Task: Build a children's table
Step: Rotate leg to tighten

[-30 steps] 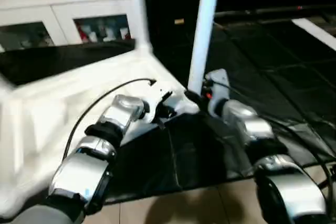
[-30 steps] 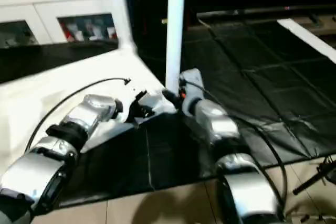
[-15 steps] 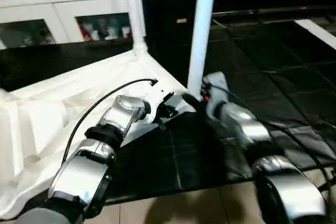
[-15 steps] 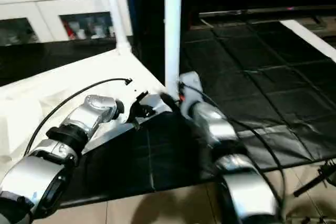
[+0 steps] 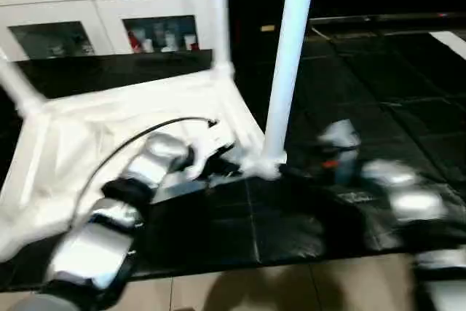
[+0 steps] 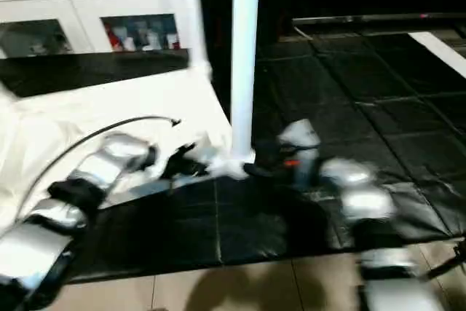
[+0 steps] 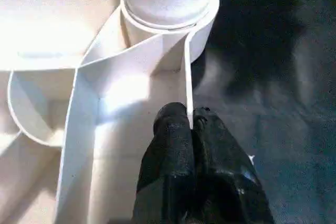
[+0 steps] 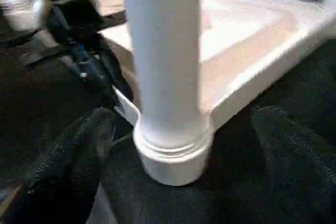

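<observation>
Left wrist view, left jaws pinching table rim (image 7: 187,77), right jaws wide beside leg (image 8: 164,51) base.

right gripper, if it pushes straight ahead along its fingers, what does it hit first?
Most likely the base of the near leg, seated in its corner socket. The right gripper is open, one finger on each side of it, and the leg stands dead ahead. The gap is unclear.

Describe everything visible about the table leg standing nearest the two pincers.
The nearest leg is a long, smooth, round, white plastic post, standing upright in the round corner socket of the upside-down table top on the black mat. The left pincer pinches the thin rim beside that socket; the right pincer's fingers sit open either side, not touching.
</observation>
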Controlling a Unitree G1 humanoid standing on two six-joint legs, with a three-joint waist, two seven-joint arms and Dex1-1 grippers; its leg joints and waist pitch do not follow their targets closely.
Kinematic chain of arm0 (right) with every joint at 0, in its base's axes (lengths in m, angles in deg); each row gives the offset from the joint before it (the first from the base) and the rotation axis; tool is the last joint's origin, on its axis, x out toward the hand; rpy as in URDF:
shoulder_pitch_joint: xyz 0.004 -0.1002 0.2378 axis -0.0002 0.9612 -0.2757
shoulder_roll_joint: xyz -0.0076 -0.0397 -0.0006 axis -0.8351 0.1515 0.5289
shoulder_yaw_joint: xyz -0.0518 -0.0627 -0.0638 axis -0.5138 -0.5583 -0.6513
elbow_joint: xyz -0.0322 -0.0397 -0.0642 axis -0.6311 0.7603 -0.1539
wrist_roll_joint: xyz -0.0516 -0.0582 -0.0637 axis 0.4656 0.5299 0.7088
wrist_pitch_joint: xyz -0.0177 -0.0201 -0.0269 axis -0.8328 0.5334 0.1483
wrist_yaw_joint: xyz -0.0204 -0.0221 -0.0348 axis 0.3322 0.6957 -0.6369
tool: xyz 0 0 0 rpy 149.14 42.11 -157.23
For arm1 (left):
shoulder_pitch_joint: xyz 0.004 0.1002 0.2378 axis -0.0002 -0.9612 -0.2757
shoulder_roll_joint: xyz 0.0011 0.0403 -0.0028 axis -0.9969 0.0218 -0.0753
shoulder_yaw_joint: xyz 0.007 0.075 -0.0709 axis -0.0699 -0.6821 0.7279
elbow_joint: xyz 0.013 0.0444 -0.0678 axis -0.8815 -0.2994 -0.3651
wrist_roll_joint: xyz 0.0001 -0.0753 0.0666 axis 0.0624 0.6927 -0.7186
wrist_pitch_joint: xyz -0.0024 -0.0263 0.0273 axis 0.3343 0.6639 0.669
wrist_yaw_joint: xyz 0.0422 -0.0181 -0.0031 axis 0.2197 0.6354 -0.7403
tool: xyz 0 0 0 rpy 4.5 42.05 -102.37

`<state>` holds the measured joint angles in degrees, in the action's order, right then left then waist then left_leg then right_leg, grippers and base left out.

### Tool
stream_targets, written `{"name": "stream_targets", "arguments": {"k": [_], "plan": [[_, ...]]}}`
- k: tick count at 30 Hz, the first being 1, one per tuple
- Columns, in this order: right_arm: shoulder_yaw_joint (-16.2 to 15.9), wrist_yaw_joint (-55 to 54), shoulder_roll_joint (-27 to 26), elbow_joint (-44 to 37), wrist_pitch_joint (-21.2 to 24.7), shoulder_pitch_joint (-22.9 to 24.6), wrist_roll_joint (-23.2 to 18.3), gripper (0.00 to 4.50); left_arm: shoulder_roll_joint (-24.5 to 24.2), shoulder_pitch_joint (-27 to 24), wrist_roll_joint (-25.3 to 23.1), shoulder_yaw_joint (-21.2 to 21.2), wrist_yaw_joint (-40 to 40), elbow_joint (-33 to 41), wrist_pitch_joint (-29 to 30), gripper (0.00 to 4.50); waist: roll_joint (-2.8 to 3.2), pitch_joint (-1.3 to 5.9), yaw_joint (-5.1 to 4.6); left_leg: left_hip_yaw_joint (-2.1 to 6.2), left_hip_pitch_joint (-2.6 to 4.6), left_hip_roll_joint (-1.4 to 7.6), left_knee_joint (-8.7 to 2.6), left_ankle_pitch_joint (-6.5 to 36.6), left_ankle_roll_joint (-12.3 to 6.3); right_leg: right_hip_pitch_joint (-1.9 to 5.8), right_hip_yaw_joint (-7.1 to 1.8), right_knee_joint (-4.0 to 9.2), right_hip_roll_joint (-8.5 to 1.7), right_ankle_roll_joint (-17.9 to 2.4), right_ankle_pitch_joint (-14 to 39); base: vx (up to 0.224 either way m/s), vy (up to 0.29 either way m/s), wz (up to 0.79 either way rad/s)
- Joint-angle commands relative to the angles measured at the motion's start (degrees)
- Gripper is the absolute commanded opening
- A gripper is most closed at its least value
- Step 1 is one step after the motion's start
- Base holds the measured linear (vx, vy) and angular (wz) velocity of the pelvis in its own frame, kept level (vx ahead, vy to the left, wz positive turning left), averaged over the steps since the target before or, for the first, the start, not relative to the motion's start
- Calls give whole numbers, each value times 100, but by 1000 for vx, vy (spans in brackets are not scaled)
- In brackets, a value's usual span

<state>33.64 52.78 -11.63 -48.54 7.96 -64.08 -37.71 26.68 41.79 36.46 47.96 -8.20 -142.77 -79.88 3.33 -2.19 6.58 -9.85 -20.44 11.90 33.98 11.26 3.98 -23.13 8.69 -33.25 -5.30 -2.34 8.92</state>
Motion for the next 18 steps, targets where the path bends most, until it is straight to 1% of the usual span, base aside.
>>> {"name": "stream_targets", "arguments": {"k": [1,2,4,5,6,7,9,11,12,13,14,16,17,18], "plan": [[-302,527,102,-261,60,81,22,447,-56,-46,-95,-295,556,187,-280,0,-72,407,13,19,-1,167,-314,732,-785,382,-345,358,-386,-1003,1255,0,0,0],[-327,573,120,-276,61,82,29,447,-68,-50,-97,-312,597,196,-306,0,-75,404,26,21,-2,165,-321,771,-755,387,-340,366,-388,-980,1344,0,0,0],[-509,872,208,-366,95,55,71,447,-153,-75,-131,-456,904,257,-504,0,-69,403,50,20,18,174,-327,816,-717,369,-346,383,-389,-941,1458,0,0,0],[-581,967,196,-387,134,22,68,447,-186,-90,-145,-522,1044,284,-600,0,-115,402,57,20,20,183,-337,807,-699,364,-350,382,-380,-936,1460,0,0,0],[-615,1008,183,-394,153,3,64,447,-201,-99,-151,-551,1114,299,-645,0,-91,404,75,26,17,187,-336,793,-685,363,-357,368,-391,-942,1456,0,0,0],[-669,1048,146,-382,189,-47,72,447,-219,-117,-146,-589,1251,337,-704,0,-87,404,83,25,20,191,-336,786,-676,359,-359,367,-395,-942,1457,0,0,0],[-740,1092,64,-281,199,-148,112,419,-235,-144,-130,-646,1442,434,-750,0,-78,411,125,26,31,205,-339,751,-624,351,-370,349,-405,-962,1408,0,0,0],[-770,1107,18,-209,190,-200,148,409,-238,-155,-122,-672,1525,489,-758,0,-72,408,138,25,32,209,-343,763,-581,342,-371,348,-406,-968,1407,0,0,0],[-839,1171,-51,-150,226,-247,162,387,-240,-170,-123,-703,1572,549,-773,0,-135,412,149,19,40,214,-347,744,-571,345,-377,347,-405,-968,1382,0,0,0],[-840,1172,-52,-149,226,-248,162,387,-240,-170,-123,-703,1572,550,-773,0,-111,413,166,22,48,217,-344,735,-564,336,-380,327,-411,-995,1361,0,0,0],[-881,1217,-72,-143,242,-258,149,375,-238,-170,-123,-715,1587,563,-787,0,-96,407,163,21,33,213,-344,726,-569,338,-381,330,-409,-993,1362,0,0,0],[-966,1314,-113,-149,293,-271,114,364,-225,-164,-120,-731,1605,576,-807,0,-101,411,166,22,28,211,-343,704,-568,345,-382,327,-411,-978,1320,0,0,0],[-993,1354,-127,-160,326,-268,94,354,-223,-165,-118,-736,1613,577,-818,0,-114,414,167,24,22,206,-341,691,-575,353,-380,319,-412,-968,1318,0,0,0],[-1009,1378,-135,-167,349,-266,81,343,-223,-165,-117,-738,1618,577,-826,0,-109,414,170,23,23,208,-340,692,-579,351,-381,322,-415,-964,1324,0,0,0]]}}
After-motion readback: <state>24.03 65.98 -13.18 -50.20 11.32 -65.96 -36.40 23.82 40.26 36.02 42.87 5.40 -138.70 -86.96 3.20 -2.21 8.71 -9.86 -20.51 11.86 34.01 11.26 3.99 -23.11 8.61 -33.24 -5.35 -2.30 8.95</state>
